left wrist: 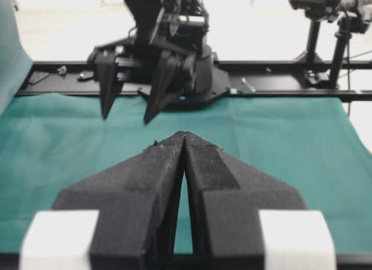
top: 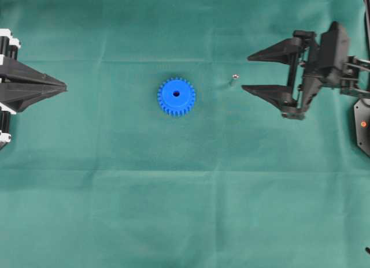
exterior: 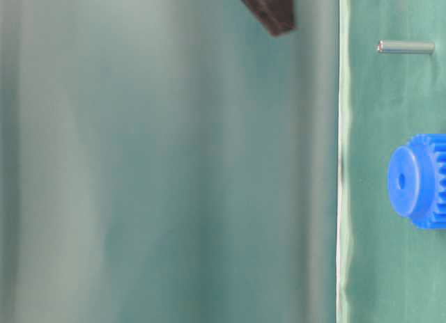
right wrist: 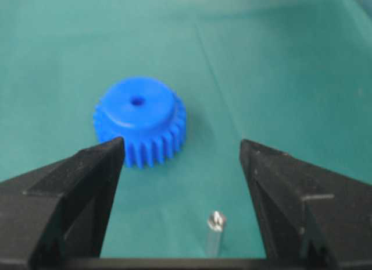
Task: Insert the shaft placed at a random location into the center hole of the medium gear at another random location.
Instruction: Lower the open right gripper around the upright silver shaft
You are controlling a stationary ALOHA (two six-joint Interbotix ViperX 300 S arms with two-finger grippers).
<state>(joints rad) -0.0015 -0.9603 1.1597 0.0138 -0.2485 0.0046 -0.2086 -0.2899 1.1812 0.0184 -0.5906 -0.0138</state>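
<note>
green cloth (top: 115,222) covers the tabletop. medium gear (top: 176,96) lies flat near the middle of it, a bit toward the far edge in the overhead view, center hole (top: 176,94) facing up and empty. shaft (top: 233,79) stands upright on the cloth, on the right-edge side of the gear, near it but apart, not touching. upright pose reads clearly in the table-level view and in the right wrist view, where its top end faces the camera

right gripper (top: 245,73) has its jaws spread wide, nothing between them being pinched. it hangs on the right-edge side of the shaft with its fingers pointing at it; in the right wrist view the shaft sits in the gap between the two fingers, closer to the camera than the gear. wide spread makes sense so the fingers can pass either side of the thin pin before squeezing

left gripper (top: 65,87) sits back by the left edge, jaws pressed together, holding nothing, parked out of the way

step in hand looks like the approach to grasp the shaft; insertion not yet begun. risk: tiny standing pin could tip if a finger brushes it
</note>
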